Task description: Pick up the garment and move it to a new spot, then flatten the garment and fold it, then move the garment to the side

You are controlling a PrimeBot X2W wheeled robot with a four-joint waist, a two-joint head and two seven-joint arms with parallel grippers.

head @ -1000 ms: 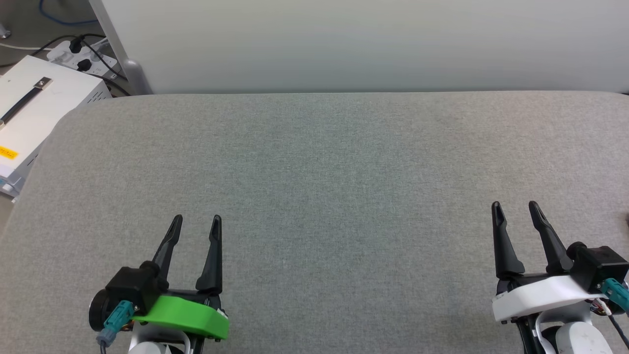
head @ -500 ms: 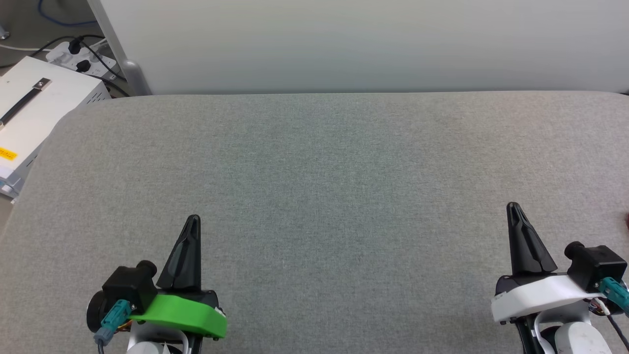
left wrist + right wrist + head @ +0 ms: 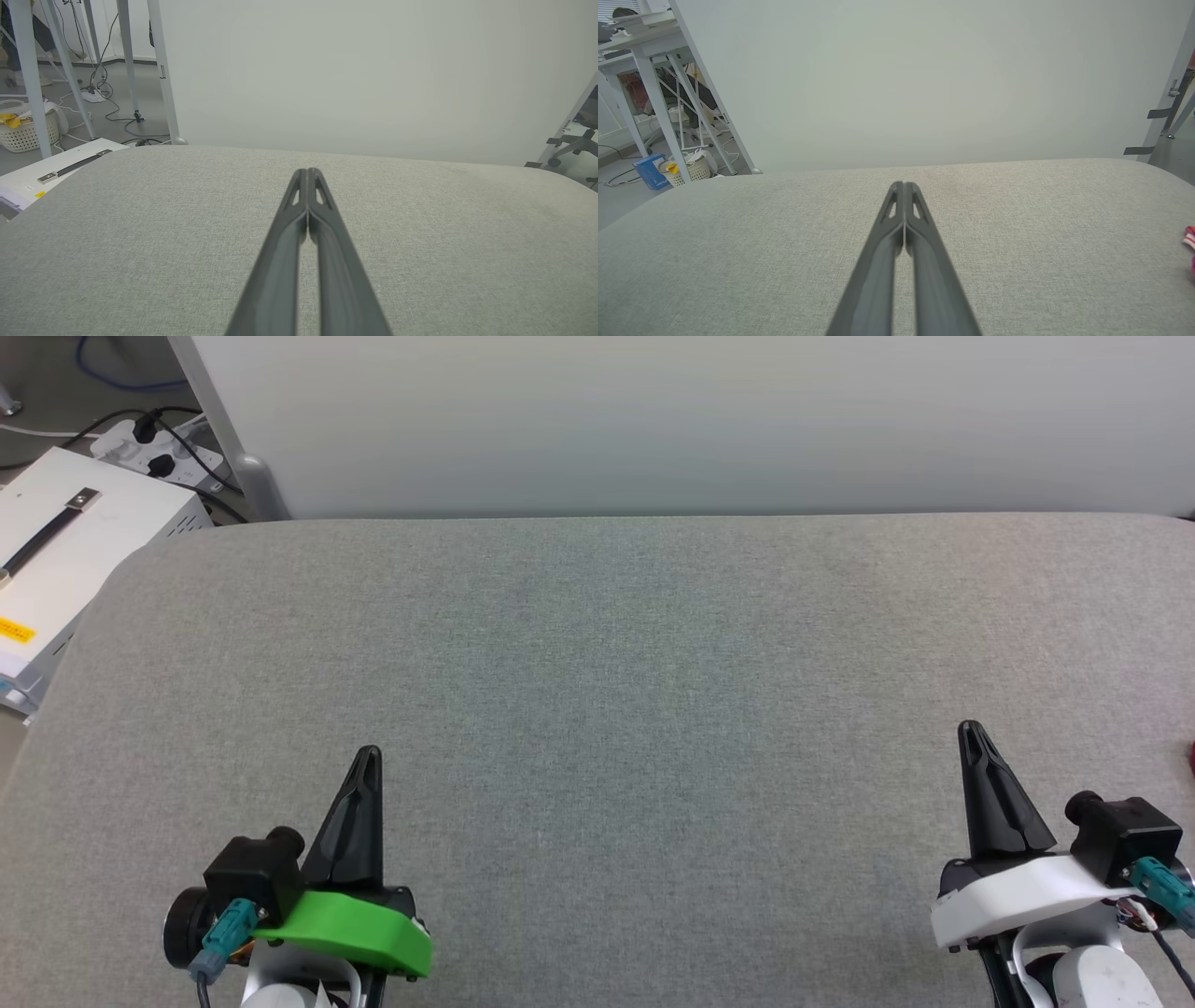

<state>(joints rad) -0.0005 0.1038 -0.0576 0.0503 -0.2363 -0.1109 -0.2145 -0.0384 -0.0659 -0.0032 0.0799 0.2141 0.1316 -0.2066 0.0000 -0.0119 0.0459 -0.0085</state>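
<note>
A small piece of the garment [image 3: 1190, 239], red with red-and-white striped trim, pokes in at the right edge of the right wrist view; a red sliver of the garment [image 3: 1192, 758] also touches the head view's right edge. The rest of it is out of view. My left gripper [image 3: 368, 754] with the green mount hovers over the grey table at the lower left, shut with nothing in it. My right gripper [image 3: 970, 728] with the white mount is at the lower right, shut and empty, a short way left of the garment. Both wrist views show the fingers [image 3: 306, 173] [image 3: 903, 186] pressed together.
The grey fabric table [image 3: 616, 653] spans the head view, with a pale wall panel [image 3: 691, 420] behind its far edge. A white box [image 3: 65, 541] and a power strip [image 3: 154, 439] with cables sit off the table's left corner. Baskets and table legs stand on the floor beyond.
Both grippers went from open to shut with nothing between the fingers. The head camera shifted slightly.
</note>
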